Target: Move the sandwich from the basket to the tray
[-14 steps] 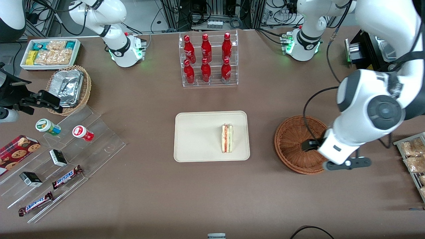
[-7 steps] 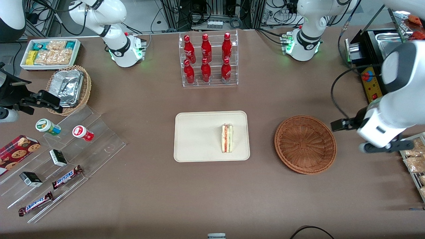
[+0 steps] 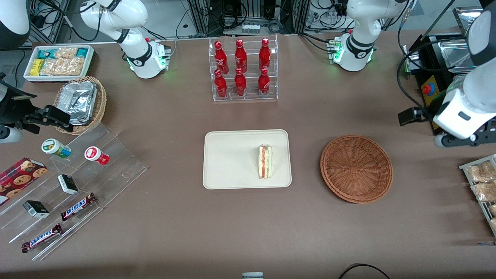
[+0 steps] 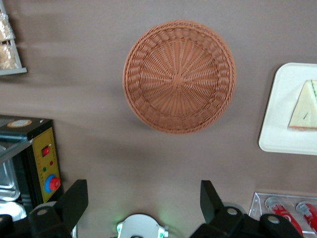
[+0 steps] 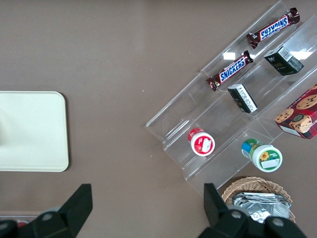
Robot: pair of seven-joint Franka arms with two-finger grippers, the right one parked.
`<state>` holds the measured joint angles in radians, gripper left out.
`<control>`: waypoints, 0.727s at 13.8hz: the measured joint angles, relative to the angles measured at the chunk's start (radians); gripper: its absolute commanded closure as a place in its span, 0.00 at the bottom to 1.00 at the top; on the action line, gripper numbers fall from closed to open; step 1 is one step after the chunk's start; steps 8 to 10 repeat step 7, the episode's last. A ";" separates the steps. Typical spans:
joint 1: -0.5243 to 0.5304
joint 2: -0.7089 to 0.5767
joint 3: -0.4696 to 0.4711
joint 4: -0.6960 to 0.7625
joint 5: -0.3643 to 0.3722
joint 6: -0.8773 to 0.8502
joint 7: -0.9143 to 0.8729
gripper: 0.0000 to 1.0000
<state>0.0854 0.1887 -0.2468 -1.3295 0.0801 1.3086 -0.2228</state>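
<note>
The sandwich (image 3: 265,161) lies on the cream tray (image 3: 228,162), on the part of it nearest the basket, and shows again as a pale wedge (image 4: 303,106) on the tray's edge (image 4: 282,134). The reddish-brown basket (image 3: 356,168) sits beside the tray toward the working arm's end, with nothing in it (image 4: 179,77). My left gripper (image 4: 142,189) hangs high over the table, past the basket toward the working arm's end and farther from the front camera. It is wide open and holds nothing.
A black appliance with a yellow button panel (image 3: 434,89) stands close to the raised arm. A wire rack of snack packets (image 3: 482,186) lies nearer the camera. A rack of red bottles (image 3: 243,69) stands at the table's far side, beyond the tray, and a stepped acrylic display (image 3: 77,182) lies toward the parked arm's end.
My left arm has lifted off the basket and swung away toward the working arm's end, farther from the front camera. The sandwich has stayed on the tray.
</note>
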 measured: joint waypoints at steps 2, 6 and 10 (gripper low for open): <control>0.000 -0.026 0.000 0.000 -0.002 -0.039 0.000 0.00; -0.025 -0.067 0.037 -0.013 -0.025 -0.074 0.000 0.00; -0.042 -0.078 0.063 -0.025 -0.033 -0.074 0.000 0.00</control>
